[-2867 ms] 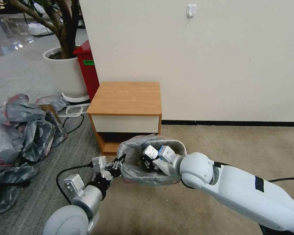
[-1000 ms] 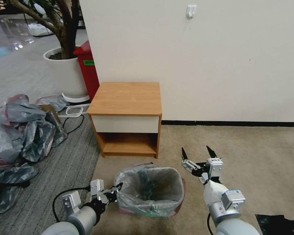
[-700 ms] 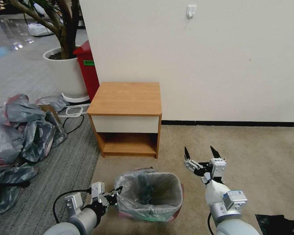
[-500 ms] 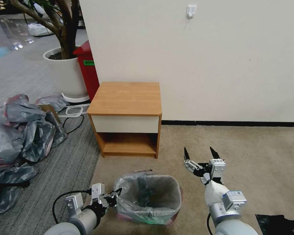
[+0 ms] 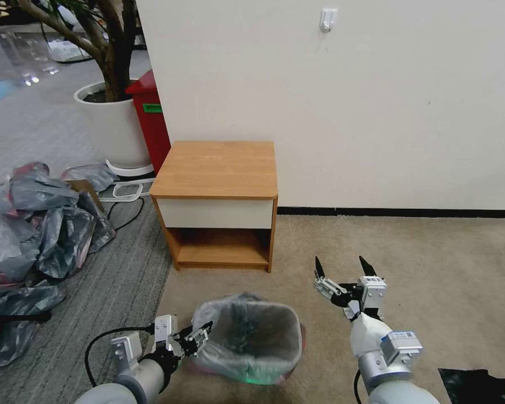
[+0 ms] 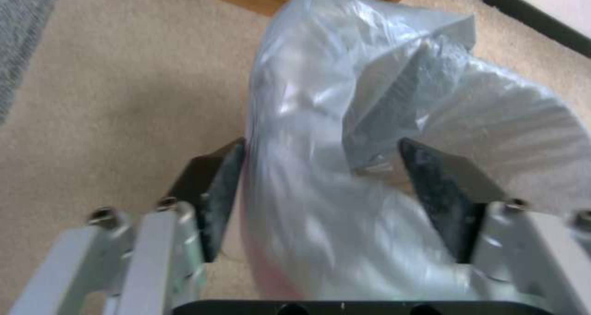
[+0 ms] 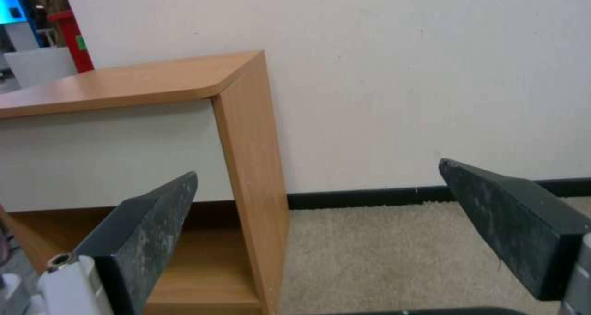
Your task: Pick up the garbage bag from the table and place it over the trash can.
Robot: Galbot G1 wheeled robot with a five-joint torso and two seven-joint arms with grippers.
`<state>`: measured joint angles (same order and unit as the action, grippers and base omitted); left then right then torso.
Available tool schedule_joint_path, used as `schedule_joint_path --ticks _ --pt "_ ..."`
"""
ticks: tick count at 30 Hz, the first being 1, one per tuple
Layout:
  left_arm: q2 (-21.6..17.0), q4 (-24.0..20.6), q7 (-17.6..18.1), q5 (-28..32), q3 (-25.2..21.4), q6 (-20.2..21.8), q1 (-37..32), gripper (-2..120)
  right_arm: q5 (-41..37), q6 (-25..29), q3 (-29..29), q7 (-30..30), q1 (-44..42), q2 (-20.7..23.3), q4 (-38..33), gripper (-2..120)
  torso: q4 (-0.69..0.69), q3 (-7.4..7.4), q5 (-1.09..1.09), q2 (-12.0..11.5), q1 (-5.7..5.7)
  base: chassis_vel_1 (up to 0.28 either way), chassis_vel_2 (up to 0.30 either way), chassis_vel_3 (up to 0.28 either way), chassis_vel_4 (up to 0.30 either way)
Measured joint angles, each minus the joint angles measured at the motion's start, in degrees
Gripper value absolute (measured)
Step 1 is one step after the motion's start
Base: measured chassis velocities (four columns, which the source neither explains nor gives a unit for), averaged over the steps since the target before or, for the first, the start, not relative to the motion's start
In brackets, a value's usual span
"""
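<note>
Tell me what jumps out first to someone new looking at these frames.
Low in the head view, the trash can sits on the beige carpet, lined with the garbage bag. The left gripper is at its left rim, fingers spread around a fold of plastic; the right gripper hangs open over bare carpet to its right. Behind stands the table, its top bare, against the white wall, with a heap of grey bags on the left.

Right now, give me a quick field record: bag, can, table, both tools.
garbage bag: lining the trash can, mouth folded over its rim
trash can: on beige carpet in front of the table, mostly covered by bag
table: against the wall, top bare
left tool: at the can's left side, fingers apart around the bag's edge
right tool: to the right of the can, open, holding nothing
</note>
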<state>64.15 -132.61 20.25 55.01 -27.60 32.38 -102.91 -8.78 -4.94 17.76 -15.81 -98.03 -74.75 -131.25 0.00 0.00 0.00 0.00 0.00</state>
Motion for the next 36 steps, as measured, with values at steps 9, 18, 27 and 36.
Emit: schedule_joint_path --ticks 9,18,27,36 --pt "-0.3 -2.9 -0.5 -7.0 -0.6 -4.5 -1.2 99 -2.9 -0.1 0.1 -0.3 -0.5 0.1 -0.7 100 0.00 0.01 0.00 0.0 0.00 0.000 0.000 0.000 0.000" --pt "0.8 -3.1 -5.5 -30.5 -4.5 -23.9 -4.0 100 -5.1 5.3 1.5 1.3 -4.1 -1.6 0.6 100 0.00 0.00 0.00 0.0 0.00 0.000 0.000 0.000 0.000" --pt "4.0 -2.0 -17.5 -33.8 -20.0 -31.4 -9.8 100 -0.9 8.3 3.5 1.8 -8.3 -3.8 1.2 100 -0.01 0.00 0.00 0.0 0.00 0.000 0.000 0.000 0.000" --pt "7.8 -6.7 -21.3 -30.3 -24.8 -34.1 -20.0 100 4.7 17.3 4.9 2.9 -18.0 -5.6 -1.9 100 0.00 0.00 0.01 0.0 0.00 0.000 0.000 0.000 0.000"
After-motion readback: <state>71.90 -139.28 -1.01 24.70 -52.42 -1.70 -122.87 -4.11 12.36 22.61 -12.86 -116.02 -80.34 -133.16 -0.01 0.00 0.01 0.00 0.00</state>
